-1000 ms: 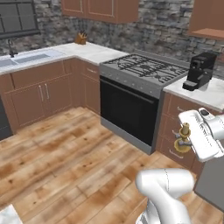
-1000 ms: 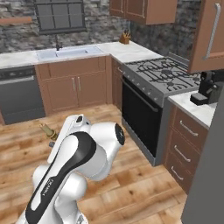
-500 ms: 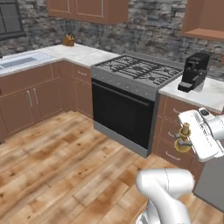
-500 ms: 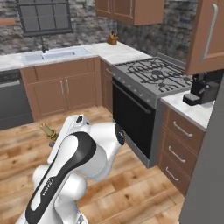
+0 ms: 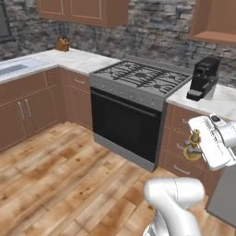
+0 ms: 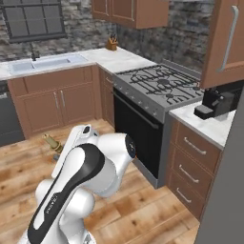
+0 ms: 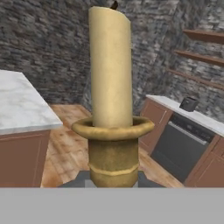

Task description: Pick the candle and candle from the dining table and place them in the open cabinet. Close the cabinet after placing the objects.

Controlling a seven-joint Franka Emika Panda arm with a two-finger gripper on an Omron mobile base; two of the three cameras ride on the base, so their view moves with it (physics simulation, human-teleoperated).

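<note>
A yellow candle on a brass candlestick [image 7: 110, 65] stands upright and close in the hand view. My gripper [image 7: 113, 180] is shut on the candlestick's stem. In the left base view the candle [image 5: 194, 144] juts from the white gripper [image 5: 195, 150] at the right, in front of brown drawers. In the right base view the gripper [image 6: 59, 149] carries the candle [image 6: 51, 141] over the wood floor. A brown cabinet door with a vertical silver handle [image 6: 224, 43] hangs at the upper right. An open brown cabinet [image 5: 213, 20] shows at the top right of the left base view.
A black stove with a gas hob [image 5: 138, 78] stands between marble counters [image 5: 73, 60]. A black coffee machine [image 5: 203, 78] stands right of the hob. A sink [image 6: 45, 63] lies below a window. A marble top on brown wood [image 7: 22, 109] lies left in the hand view.
The base has driven and turned, so the whole scene has slid left and come closer in both base views. The candle has stayed in the shut gripper.
</note>
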